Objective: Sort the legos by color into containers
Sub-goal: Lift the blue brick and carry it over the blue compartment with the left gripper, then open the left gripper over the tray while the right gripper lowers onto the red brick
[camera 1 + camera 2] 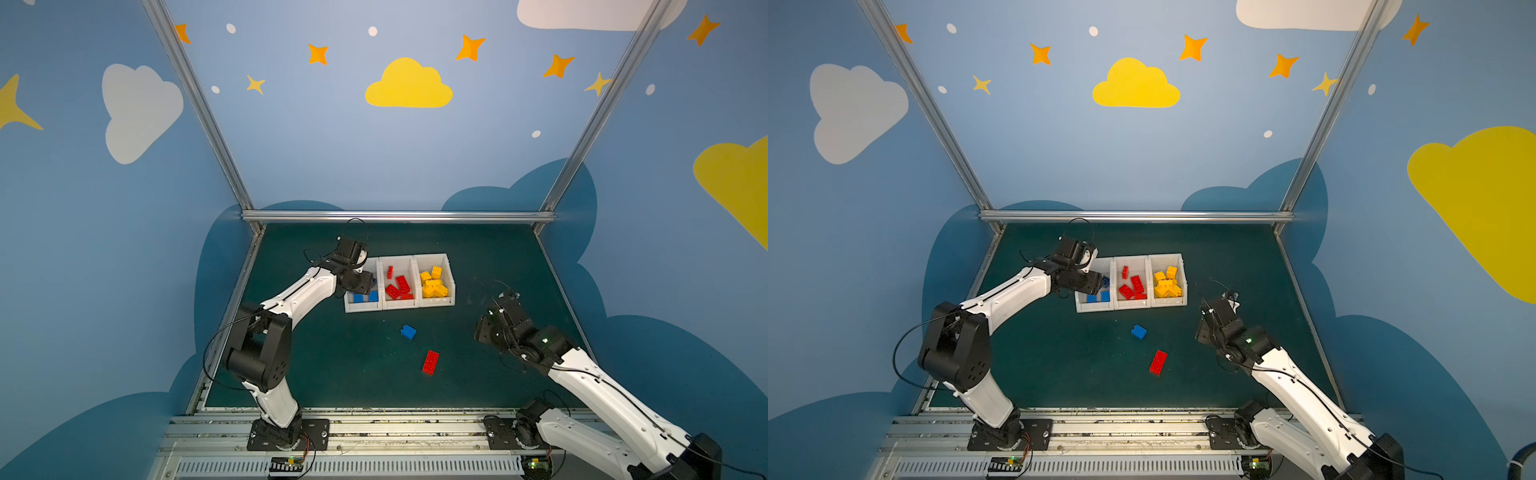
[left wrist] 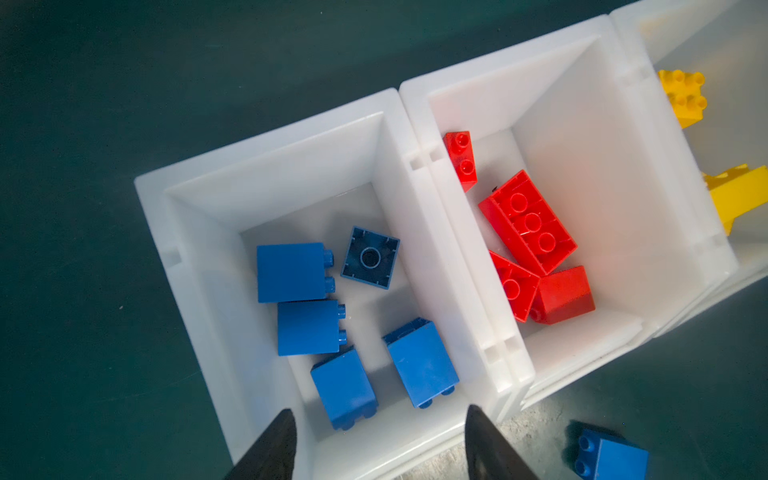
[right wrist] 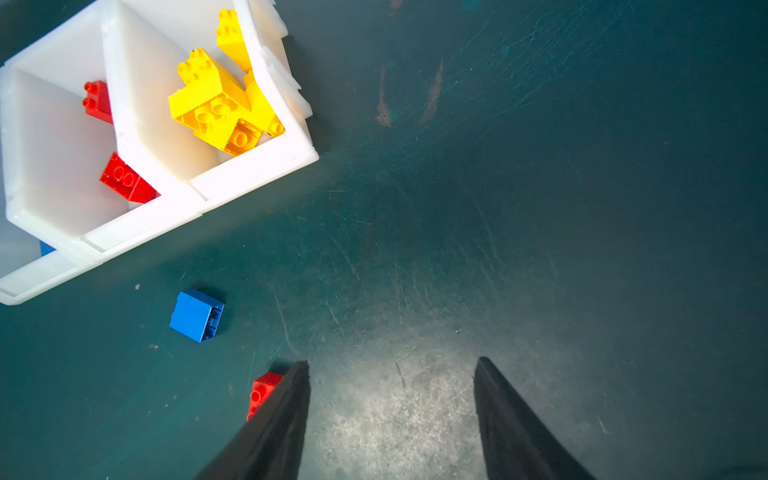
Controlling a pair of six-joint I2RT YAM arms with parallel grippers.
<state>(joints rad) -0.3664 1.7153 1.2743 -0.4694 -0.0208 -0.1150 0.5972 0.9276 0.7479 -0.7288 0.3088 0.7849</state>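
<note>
Risk sits with two strays on the desk [image 1: 332, 365] before the containers [image 1: 399, 306]: blue lego [image 1: 408, 331] nearer them, red lego [image 1: 430, 362] farther. Our left fingers [image 2: 274, 449] hang released over the containers, right fingers [image 3: 507, 424] spread empty beside them; descending off-centre, we could knock either stray away.

No legible text, label or number anywhere.

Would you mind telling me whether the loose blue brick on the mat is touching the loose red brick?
Apart. In both top views a strip of bare green mat separates the blue brick from the red brick.
</note>
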